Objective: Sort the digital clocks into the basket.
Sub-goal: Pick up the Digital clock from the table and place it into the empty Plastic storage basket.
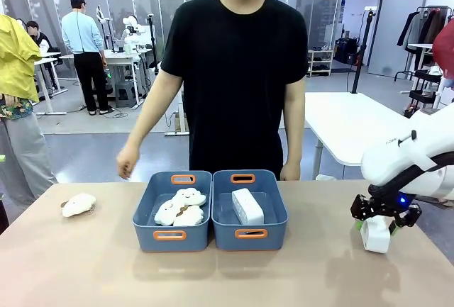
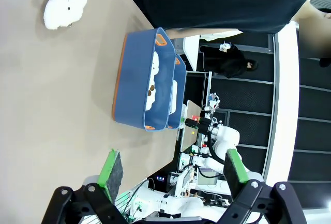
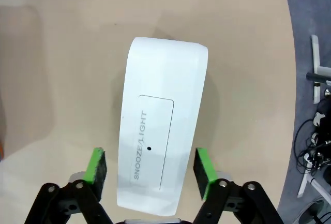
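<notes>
Right claw (image 3: 150, 166) hangs at the bottom of its wrist view with jaws spread wide, its pads (image 3: 96, 168) flanking the near end of a clock (image 3: 164, 89) that lies on the bench (image 3: 62, 79). A sliver of gap shows on each side, so we judge nothing is gripped yet. To do this well, we would centre the pads on the clock's long sides and close squarely so the smooth plastic cannot twist out. Then we would lift high enough to clear a rim before crossing. Left claw (image 2: 173, 175) is likewise wide open and empty.

Farther off, mid-frame in the front view, the right basket (image 1: 227, 239) holds the other clock (image 1: 247, 206), so we think this one belongs there. The left basket (image 1: 152, 239) holds cloud toys (image 1: 181, 206).

We can read "SNOOZE/LIGHT" on the near clock's panel.
</notes>
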Controlling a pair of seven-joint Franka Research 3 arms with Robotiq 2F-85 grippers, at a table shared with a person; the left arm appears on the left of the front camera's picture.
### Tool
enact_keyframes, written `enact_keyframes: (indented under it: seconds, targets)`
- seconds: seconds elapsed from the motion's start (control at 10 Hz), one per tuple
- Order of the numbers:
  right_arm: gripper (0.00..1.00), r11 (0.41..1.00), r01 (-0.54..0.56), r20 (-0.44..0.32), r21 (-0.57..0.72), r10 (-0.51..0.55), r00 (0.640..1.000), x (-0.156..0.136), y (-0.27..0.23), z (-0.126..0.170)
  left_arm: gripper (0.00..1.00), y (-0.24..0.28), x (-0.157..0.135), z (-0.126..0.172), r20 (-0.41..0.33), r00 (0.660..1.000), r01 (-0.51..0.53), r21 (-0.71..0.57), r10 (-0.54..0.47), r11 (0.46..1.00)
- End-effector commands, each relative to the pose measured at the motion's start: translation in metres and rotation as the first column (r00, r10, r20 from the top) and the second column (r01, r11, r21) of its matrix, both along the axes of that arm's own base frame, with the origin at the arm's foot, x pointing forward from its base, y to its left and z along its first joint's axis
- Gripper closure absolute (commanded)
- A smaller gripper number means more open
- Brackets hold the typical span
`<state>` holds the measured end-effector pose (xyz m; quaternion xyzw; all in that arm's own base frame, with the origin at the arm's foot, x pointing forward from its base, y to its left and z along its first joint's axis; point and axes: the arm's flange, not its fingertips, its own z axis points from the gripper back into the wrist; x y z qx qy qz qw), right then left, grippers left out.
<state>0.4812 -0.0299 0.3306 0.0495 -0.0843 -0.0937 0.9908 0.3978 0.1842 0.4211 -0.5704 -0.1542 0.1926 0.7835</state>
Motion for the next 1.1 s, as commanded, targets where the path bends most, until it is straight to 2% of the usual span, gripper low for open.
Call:
enact_keyframes:
  seconds: [0.0, 0.2, 0.3, 0.4, 0.5, 0.7, 0.8, 0.9, 1.0]
  targets:
    - [1.0, 0.999, 0.04, -0.021, -0.031, -0.04, 0.999, 0.005, 0.007, -0.004, 0.0, 0.001, -0.001, 0.006, -0.016, 1.0, 0.009, 0.002, -0.009, 1.0]
    - [1.0, 0.998, 0.048, -0.041, -0.046, -0.05, 0.998, 0.006, 0.002, -0.004, 0.0, 0.001, -0.001, 0.006, -0.016, 1.0, 0.009, 0.002, -0.009, 1.0]
    - [0.86, 0.999, 0.04, -0.054, -0.022, -0.041, 0.998, 0.007, -0.001, -0.002, 0.0, 0.001, -0.001, 0.006, -0.016, 1.0, 0.009, 0.002, -0.009, 1.0]
    - [0.96, 0.999, 0.035, -0.039, -0.003, -0.035, 0.999, 0.007, -0.006, 0.003, 0.0, 0.001, -0.001, 0.006, -0.016, 1.0, 0.009, 0.002, -0.009, 1.0]
    - [1.0, 0.999, 0.024, -0.023, 0.023, -0.024, 0.999, 0.005, -0.01, 0.012, 0.0, 0.001, -0.001, 0.006, -0.016, 1.0, 0.009, 0.002, -0.009, 1.0]
    - [1.0, 0.979, -0.044, 0.053, 0.198, 0.035, 0.998, -0.01, -0.025, 0.055, 0.0, 0.001, -0.001, 0.006, -0.016, 1.0, 0.009, 0.002, -0.009, 1.0]
    - [1.0, 0.907, -0.163, 0.085, 0.389, 0.141, 0.986, -0.026, -0.032, 0.09, 0.0, 0.001, -0.001, 0.006, -0.016, 1.0, 0.009, 0.002, -0.009, 1.0]
    - [1.0, 0.768, -0.267, 0.144, 0.582, 0.225, 0.964, -0.037, -0.036, 0.122, 0.0, 0.001, -0.001, 0.006, -0.016, 1.0, 0.009, 0.002, -0.009, 1.0]
    - [1.0, 0.59, -0.321, 0.186, 0.74, 0.279, 0.942, -0.044, -0.029, 0.146, 0.0, 0.001, -0.001, 0.006, -0.016, 1.0, 0.009, 0.002, -0.009, 1.0]
